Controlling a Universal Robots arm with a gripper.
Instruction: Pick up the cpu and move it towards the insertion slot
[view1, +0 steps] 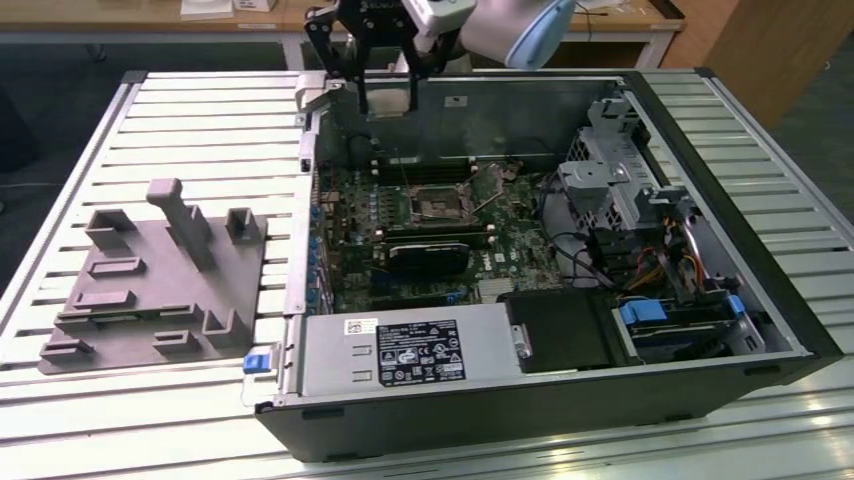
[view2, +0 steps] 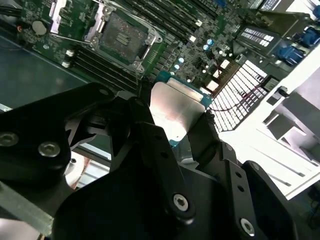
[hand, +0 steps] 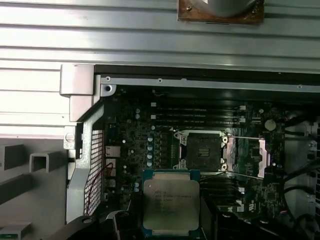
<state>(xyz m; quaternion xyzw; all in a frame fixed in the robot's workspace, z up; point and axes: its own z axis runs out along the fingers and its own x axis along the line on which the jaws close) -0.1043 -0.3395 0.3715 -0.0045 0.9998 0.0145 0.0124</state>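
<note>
Exterior view: the gripper (view1: 386, 92) hung above the far edge of the open computer case (view1: 787, 330), which lay on its side on the slatted metal table (view1: 200, 130). Its dark fingers (view1: 360, 85) pointed downward with the cpu (view1: 387, 96) between them, seen as a pale square clear of the motherboard (view1: 514, 225). The insertion slot (view1: 435, 204), a square socket with a dark centre and silver frame, lay lower on the green board, nearer the camera than the gripper and apart from it. A grey tray (view1: 147, 300) with raised blocks sat on the table to the exterior view's left of the case.

Second wrist view: two black fingers (view2: 150, 145) were closed against opposite edges of the cpu (view2: 175, 112), gripping it by the rim; its silvery lid faced the camera, with the teal substrate showing at the edges. The insertion slot (view2: 122, 35) stood beyond the chip, unoccupied, its frame hinged open.

First wrist view: the cpu (hand: 171, 202) was held above the board, beside the insertion slot (hand: 202, 150) but not overlapping it. The chip was level and aligned squarely with the socket's sides.
</note>
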